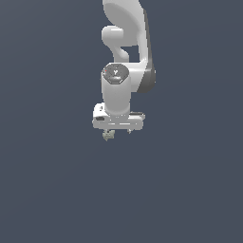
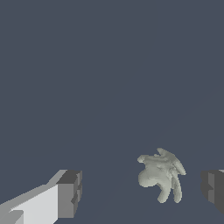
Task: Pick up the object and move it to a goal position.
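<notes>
Not yet grasped: object (image 2: 160, 175) between spread fingers (image 2: 70, 194) of released end effector (image 2: 142, 192); lift, move remaining.

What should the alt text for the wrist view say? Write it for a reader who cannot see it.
A small pale grey-green lumpy object with stubby finger-like protrusions lies between the two dark fingertips of the open pincer, nearer one fingertip than the other and touching neither. Everything around it is a plain dark blue-grey surface.
</notes>
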Controlling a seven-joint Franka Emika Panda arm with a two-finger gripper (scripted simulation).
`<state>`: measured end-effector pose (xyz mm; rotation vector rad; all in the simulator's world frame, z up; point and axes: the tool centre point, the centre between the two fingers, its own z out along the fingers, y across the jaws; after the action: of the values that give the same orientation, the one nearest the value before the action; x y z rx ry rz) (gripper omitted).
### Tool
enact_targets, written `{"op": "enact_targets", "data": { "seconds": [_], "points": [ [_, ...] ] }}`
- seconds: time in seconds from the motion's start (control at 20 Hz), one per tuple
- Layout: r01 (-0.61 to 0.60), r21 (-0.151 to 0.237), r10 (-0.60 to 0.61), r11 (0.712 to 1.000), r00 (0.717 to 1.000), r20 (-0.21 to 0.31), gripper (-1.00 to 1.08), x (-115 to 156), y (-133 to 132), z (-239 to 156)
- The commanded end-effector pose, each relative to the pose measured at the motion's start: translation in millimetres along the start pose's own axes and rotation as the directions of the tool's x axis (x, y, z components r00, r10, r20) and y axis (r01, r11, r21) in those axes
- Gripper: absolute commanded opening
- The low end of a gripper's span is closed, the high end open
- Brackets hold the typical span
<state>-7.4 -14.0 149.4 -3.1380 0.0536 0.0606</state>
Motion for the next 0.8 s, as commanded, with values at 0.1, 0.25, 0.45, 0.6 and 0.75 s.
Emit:
{"op": "enact_targets", "data": {
  "seconds": [0.1,0.25,0.45,0.6,0.75],
  "points": [
    [0.003,0.000,-0.003,1.000,1.000,-0.002,1.00,0.4,0.1,-1.3],
    [0.016,0.001,-0.016,1.000,1.000,-0.010,1.00,2.3,0.3,-7.8],
    [0.031,0.001,-0.031,1.000,0.999,-0.018,1.00,4.6,-0.3,-14.9],
    [0.028,0.001,-0.028,1.000,0.999,-0.017,1.00,4.0,0.1,-13.4],
    [0.019,0.002,-0.019,1.000,1.000,-0.018,1.00,1.4,3.5,-8.8]
  ]
}}
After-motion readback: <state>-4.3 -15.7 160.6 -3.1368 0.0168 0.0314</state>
